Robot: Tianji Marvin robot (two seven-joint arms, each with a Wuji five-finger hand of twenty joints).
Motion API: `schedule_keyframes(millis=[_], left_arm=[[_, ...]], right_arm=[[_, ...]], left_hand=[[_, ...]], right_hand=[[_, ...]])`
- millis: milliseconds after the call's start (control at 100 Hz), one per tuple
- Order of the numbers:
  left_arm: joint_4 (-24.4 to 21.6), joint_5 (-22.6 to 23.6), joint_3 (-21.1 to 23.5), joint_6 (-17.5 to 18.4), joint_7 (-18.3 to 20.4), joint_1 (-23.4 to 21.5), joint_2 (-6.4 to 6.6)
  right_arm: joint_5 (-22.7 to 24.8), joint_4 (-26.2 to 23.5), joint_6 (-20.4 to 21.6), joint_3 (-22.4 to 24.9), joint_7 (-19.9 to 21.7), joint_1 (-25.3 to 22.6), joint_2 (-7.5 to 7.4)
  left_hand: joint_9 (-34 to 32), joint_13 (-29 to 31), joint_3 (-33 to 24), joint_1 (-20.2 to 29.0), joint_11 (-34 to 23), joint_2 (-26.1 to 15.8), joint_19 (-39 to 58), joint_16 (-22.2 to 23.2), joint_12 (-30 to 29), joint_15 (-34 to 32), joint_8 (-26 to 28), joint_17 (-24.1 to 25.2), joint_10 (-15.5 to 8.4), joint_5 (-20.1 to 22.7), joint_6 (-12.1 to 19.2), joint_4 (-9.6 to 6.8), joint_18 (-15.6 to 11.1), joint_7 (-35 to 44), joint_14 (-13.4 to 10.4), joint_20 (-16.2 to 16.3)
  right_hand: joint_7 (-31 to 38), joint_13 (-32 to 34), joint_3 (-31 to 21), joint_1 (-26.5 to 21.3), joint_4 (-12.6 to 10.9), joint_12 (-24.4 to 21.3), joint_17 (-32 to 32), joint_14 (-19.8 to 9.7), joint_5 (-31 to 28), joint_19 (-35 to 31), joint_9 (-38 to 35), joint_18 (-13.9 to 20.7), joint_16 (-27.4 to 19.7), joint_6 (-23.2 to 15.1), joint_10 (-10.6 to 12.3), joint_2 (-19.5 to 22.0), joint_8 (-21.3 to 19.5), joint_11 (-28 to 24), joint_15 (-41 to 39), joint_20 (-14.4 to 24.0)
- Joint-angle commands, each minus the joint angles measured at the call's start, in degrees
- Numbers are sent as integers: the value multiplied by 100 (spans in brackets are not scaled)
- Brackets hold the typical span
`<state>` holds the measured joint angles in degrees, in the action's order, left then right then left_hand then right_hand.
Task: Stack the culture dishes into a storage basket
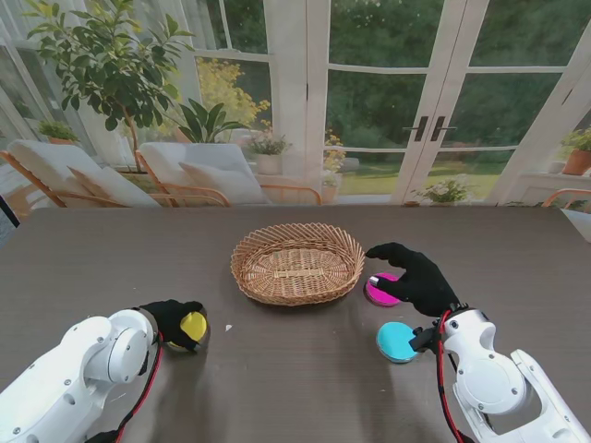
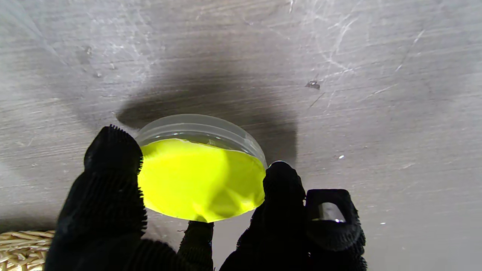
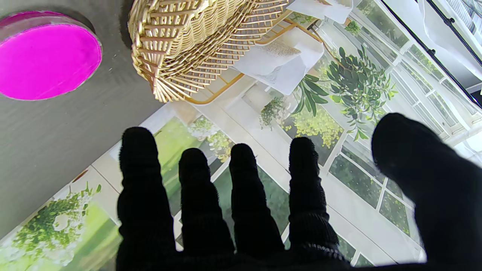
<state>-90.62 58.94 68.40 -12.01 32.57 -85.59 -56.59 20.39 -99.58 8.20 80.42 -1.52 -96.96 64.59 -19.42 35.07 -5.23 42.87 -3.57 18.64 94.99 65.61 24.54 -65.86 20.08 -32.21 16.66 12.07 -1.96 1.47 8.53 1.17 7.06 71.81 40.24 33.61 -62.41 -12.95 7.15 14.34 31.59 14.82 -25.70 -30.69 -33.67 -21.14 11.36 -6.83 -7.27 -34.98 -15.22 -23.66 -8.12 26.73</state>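
Now left hand point(image 1: 174, 320) grips yellow dish point(image 2: 199, 177) — right hand point(image 1: 420, 277) spread, over magenta dish point(image 1: 377, 292).

Both arms are glossy white, built of rounded, bulbous shells; the left arm point(image 1: 78, 374) and right arm point(image 1: 499, 383) each narrow toward a black wrist. A thin red cable point(image 1: 143, 392) runs along the left arm beside a black one, and another red cable point(image 1: 441, 369) follows the right. The left hand point(image 1: 175, 320) and right hand point(image 1: 416, 277) wear black knitted gloves with a fuzzy, ribbed weave over the fingers point(image 3: 196, 195).
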Motion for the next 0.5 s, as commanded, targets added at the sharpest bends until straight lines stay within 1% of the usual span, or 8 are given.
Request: schedule_keyframes(millis=[0,30,100,160,190,250,330,490], left_arm=[[100,12,-58,-2,75,-24,-26],[112,16,-77,-6,53,-17,-28],[135,24,-121,-17,18,1,-30],[143,36,-150,-20,6,11,-31],[148,51,-161,-14,-13,11,-32],[153,74,-184,-13,-31,15,-34],[183,90,-226,-28,-101,22,-40],[280,39,-366,-66,-119,98,-34]], right_arm=[[57,-7,20,-18,98,-20,-5],[75,-7,24,-18,106,-19,-9],[122,-5,31,-20,121,-16,-17],[132,-5,30,-23,128,-16,-19],[125,-7,28,-24,131,-17,-19],[117,-10,24,-26,135,-19,-19],[115,-12,17,-27,139,-20,-20],[91,-18,7,-23,148,-25,-19]], left_hand=[[-270,340,-584,121,-243,281,632,135,208,-460,26,-263,-114,43,-19,-84,-188,34,-315,-141],[-312,414,-746,96,-265,324,743,125,313,-580,32,-357,-112,80,-20,-72,-243,46,-396,-278],[-399,534,-981,78,-328,381,890,142,474,-805,47,-515,-118,139,-21,-63,-327,71,-551,-443],[-461,601,-1086,137,-355,400,927,146,521,-879,54,-574,-128,171,-35,-70,-345,84,-619,-489],[-498,640,-1331,110,-375,449,984,118,637,-960,79,-611,-142,192,-47,-62,-369,110,-662,-579],[-603,734,-1447,159,-425,463,1030,127,685,-1058,89,-704,-156,231,-54,-69,-395,125,-738,-616],[-755,875,-1734,148,-520,518,1150,114,896,-1300,132,-827,-161,410,-78,-49,-442,206,-872,-771],[-872,976,-1853,166,-549,537,1189,92,942,-1377,155,-908,-157,481,-112,-55,-442,240,-920,-850]], right_hand=[[-10,97,156,-74,-24,-14,-1518,43,-2,155,136,18,56,-152,-97,-211,32,62,-27,183],[-8,99,144,-77,-16,-14,-1518,32,4,156,136,17,59,-153,-101,-240,31,61,-30,186],[1,110,108,-97,0,-14,-1505,40,7,146,143,11,67,-152,-104,-305,28,60,-42,197],[4,107,84,-94,10,-14,-1507,49,16,143,144,10,71,-144,-116,-322,26,60,-45,205],[6,104,76,-95,14,-15,-1511,52,16,143,150,13,73,-141,-117,-317,26,62,-45,207],[7,111,67,-92,22,-15,-1505,59,18,138,151,18,77,-141,-115,-315,26,60,-51,215],[12,115,63,-88,29,-14,-1509,55,14,137,150,20,83,-136,-111,-312,25,57,-56,223],[14,119,53,-97,33,-15,-1501,68,14,131,160,11,91,-133,-125,-328,26,59,-62,238]])
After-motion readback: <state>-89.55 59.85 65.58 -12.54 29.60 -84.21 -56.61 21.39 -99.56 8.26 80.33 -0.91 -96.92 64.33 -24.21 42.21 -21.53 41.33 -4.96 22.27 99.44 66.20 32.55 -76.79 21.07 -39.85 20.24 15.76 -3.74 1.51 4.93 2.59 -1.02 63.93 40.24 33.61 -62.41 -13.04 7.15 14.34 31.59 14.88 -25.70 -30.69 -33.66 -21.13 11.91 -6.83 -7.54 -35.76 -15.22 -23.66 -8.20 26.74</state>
